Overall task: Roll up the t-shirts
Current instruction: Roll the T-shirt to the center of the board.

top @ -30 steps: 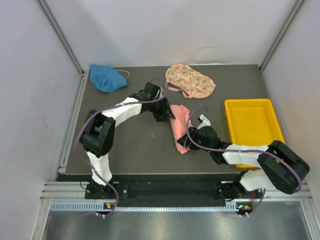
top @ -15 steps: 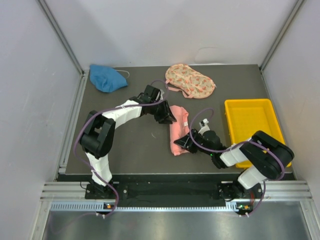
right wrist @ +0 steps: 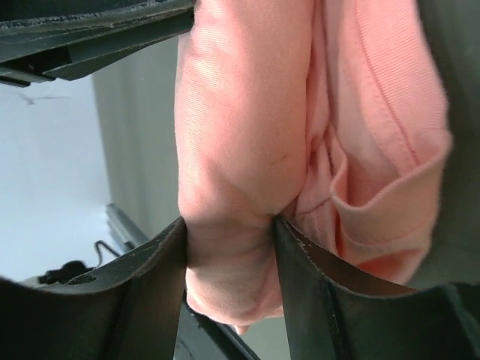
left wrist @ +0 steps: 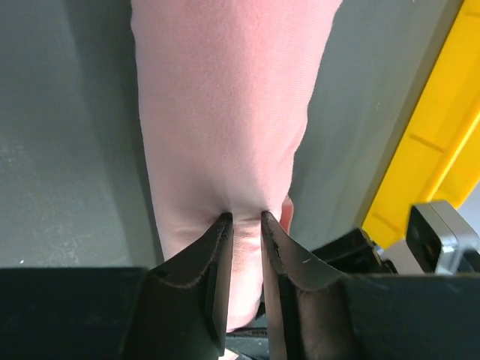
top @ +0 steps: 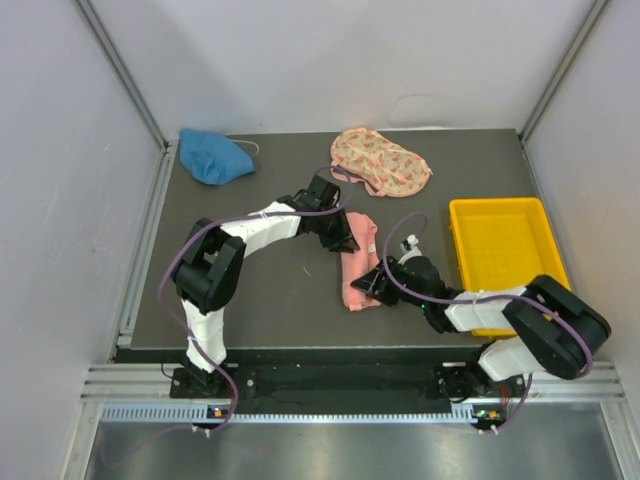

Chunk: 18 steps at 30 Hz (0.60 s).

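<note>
The pink t-shirt (top: 358,262) looks part-rolled, the left gripper (top: 345,240) pinching its far end and the right gripper (top: 372,288) clamping its near end; the blue t-shirt (top: 213,157) and floral t-shirt (top: 380,162) lie crumpled far back, unrolled.

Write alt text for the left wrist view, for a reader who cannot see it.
The left arm's two dark fingers pinch a narrow fold of a salmon-pink t-shirt, which stretches away from the camera as a long bundle on the grey table. A yellow tray runs along the right edge of the view.
</note>
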Each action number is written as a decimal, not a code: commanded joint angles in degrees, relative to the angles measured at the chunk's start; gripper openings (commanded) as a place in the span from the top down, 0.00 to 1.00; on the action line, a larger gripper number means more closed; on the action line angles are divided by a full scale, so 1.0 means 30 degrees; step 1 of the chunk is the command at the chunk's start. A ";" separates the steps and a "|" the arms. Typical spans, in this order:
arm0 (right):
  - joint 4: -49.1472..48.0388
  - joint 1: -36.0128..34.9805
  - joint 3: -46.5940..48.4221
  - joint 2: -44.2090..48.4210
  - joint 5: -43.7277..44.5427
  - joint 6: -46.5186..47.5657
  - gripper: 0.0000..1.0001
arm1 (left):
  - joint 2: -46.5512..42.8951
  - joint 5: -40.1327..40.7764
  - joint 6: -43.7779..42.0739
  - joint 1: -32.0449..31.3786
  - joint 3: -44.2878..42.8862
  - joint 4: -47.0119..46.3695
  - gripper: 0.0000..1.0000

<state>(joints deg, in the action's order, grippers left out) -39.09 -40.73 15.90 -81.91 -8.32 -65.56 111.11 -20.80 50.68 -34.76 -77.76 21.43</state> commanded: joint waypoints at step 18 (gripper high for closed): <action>2.3040 -0.9208 1.2829 -0.0052 1.6829 0.8493 0.37 | 0.1108 0.3007 0.0277 -0.1039 -0.1327 0.1586 0.74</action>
<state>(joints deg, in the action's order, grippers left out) 19.20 -62.15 47.05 -74.56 28.49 -44.25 112.88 -14.06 52.40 -37.36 -80.18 23.81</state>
